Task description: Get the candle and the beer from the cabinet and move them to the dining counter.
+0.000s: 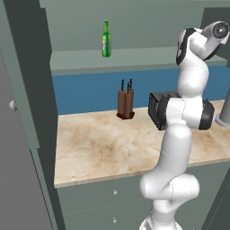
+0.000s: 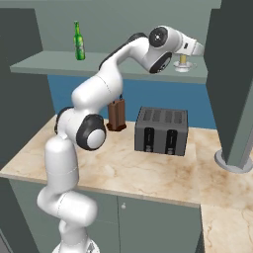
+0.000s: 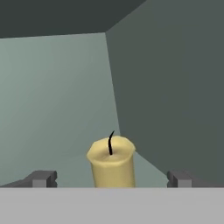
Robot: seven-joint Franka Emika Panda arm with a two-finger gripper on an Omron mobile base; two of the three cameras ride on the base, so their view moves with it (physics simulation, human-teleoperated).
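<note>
Two dark fingertips (image 3: 43, 178) rise at the bottom corners of the hand view, spread wide with nothing between them but air; the hand (image 3: 111, 179) is fully open and pinches nothing. Candle (image 3: 111, 161) stands just ahead of the gap, centred between the tips, pale yellow, upright, black wick curving up from its top; its base is cut off by the lower edge, so contact with the fingers cannot be judged, though the tips sit apart from its sides. Behind it, the cabinet (image 3: 166, 87) interior: grey-green back wall and side wall meeting in a corner, darker ceiling above. From the right base view, the white arm reaches up and right to the shelf, its wrist end near the candle (image 2: 184, 61), which sits in a small round dish holder at the shelf's right end. Beer (image 2: 79, 42), green bottle with a red-and-white label, stands upright at the far left of the same shelf, well apart from the candle; also seen in the left base view (image 1: 106, 39). Below, on the marble surface (image 2: 148, 173): a dark toaster (image 2: 161, 130) and a brown knife block (image 1: 126, 104) against the blue backsplash, near each other but not touching.
</note>
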